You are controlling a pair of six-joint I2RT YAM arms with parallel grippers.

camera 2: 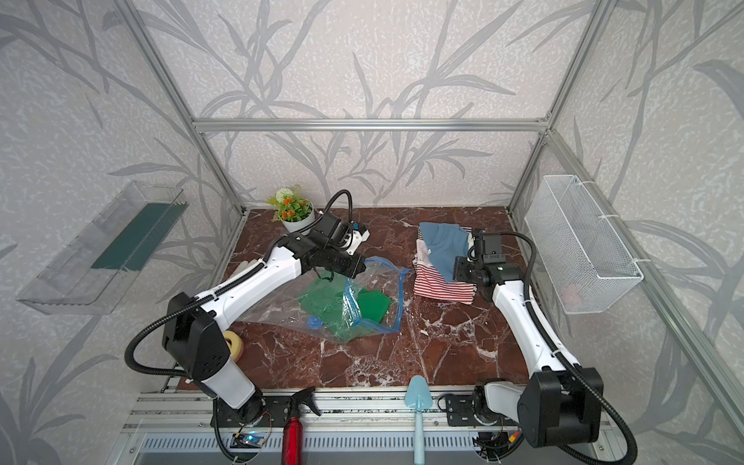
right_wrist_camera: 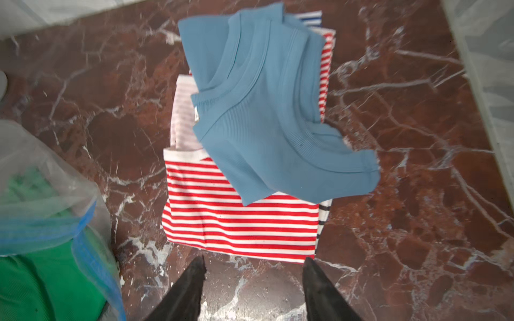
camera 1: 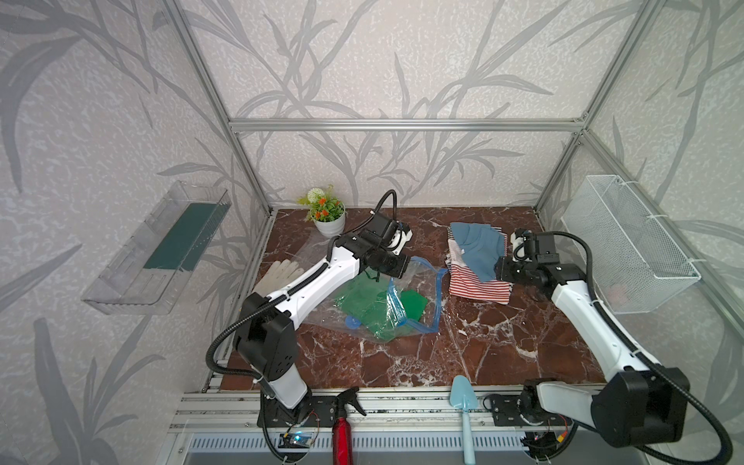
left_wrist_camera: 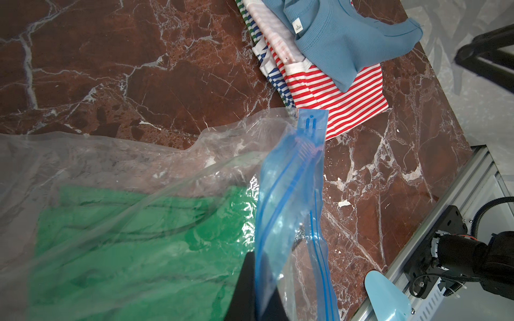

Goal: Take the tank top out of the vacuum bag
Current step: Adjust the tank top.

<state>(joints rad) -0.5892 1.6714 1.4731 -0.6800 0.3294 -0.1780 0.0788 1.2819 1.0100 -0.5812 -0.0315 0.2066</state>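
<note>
The clear vacuum bag point(camera 1: 402, 277) point(camera 2: 362, 282) point(left_wrist_camera: 111, 161) lies mid-table, its round blue valve point(camera 1: 353, 322) facing up. A green garment point(camera 1: 362, 302) point(left_wrist_camera: 125, 250) point(right_wrist_camera: 41, 278) is inside it, one corner at the bag's mouth. My left gripper point(camera 1: 406, 267) point(left_wrist_camera: 257, 286) is shut on the blue zip-seal strip point(left_wrist_camera: 289, 200) and holds that edge up. The blue tank top point(camera 1: 479, 249) point(camera 2: 447, 249) point(right_wrist_camera: 267, 125) lies outside the bag on folded striped clothes point(camera 1: 479, 288) point(right_wrist_camera: 239, 228). Just off the pile's near edge, my right gripper point(right_wrist_camera: 254, 266) point(camera 1: 501, 273) is open and empty above bare table.
A potted plant point(camera 1: 328, 217) stands at the back left, with white gloves point(camera 1: 277, 273) and a tape roll point(camera 2: 234, 342) by the left arm. A light-blue trowel point(camera 1: 465, 402) and red spray bottle point(camera 1: 342, 426) lie on the front rail. A wire basket point(camera 1: 632, 249) hangs on the right wall.
</note>
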